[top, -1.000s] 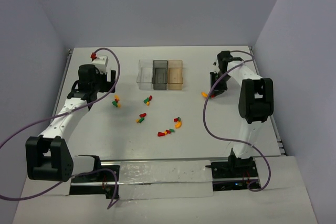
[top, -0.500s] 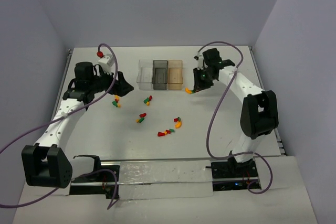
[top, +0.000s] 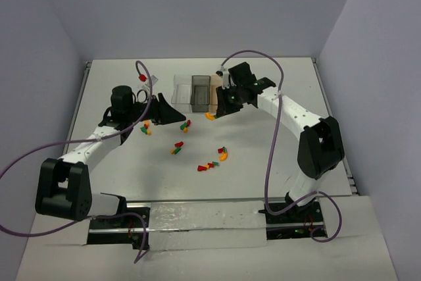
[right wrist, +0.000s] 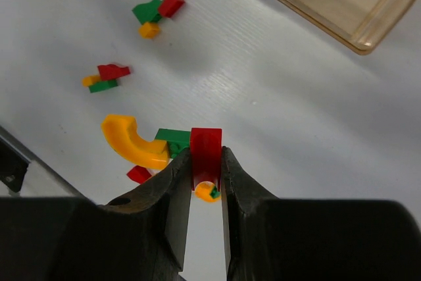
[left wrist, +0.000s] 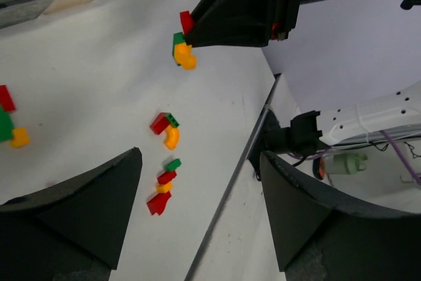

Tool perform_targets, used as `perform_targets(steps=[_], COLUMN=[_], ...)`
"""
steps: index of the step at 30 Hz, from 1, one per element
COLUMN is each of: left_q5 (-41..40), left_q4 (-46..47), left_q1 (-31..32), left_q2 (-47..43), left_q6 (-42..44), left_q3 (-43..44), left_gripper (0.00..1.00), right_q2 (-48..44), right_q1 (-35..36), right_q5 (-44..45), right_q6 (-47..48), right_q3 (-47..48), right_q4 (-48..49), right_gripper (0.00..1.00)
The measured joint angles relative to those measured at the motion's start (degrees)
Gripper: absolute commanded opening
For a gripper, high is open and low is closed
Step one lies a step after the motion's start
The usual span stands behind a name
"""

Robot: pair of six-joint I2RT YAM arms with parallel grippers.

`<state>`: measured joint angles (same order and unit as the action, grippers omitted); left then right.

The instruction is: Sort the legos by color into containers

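My right fingers [right wrist: 185, 170] are pinched on a little red plastic brick [right wrist: 206, 146] with orange and green bits stuck to it, hanging over the desk just short of the amber-tan see-through bin [right wrist: 342, 4], which looks bare inside. My left fingers [left wrist: 105, 202] are spread wide, gripping nothing, hovering over the white desk [top: 276, 156] near the scattered red, green and orange bricks [top: 210, 164]. So barely started, I'd say. Nothing looks sorted yet, and the smoky grey bin [top: 200, 93] and clear bin [top: 181, 92] look empty too.
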<state>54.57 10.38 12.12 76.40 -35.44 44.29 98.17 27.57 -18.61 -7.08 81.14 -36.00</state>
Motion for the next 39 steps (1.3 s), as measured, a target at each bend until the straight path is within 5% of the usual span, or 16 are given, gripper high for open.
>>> perform_targets(steps=[12,39], left_q5=[-0.9,-2.1], left_q4=[11.3,16.1], left_q1=[4.6,6.6], left_q2=[7.2,11.7], left_q6=[-11.8,-18.4], left_q3=[-1.7,-1.7], left_gripper=[0.60,0.30], right_q2=[1.1,1.7], right_q1=[6.9,9.3], right_q5=[0.5,1.9], right_q6=[-3.5,-4.0], right_q3=[2.0,4.2], right_q4=[0.8,0.7], right_gripper=[0.00,0.01])
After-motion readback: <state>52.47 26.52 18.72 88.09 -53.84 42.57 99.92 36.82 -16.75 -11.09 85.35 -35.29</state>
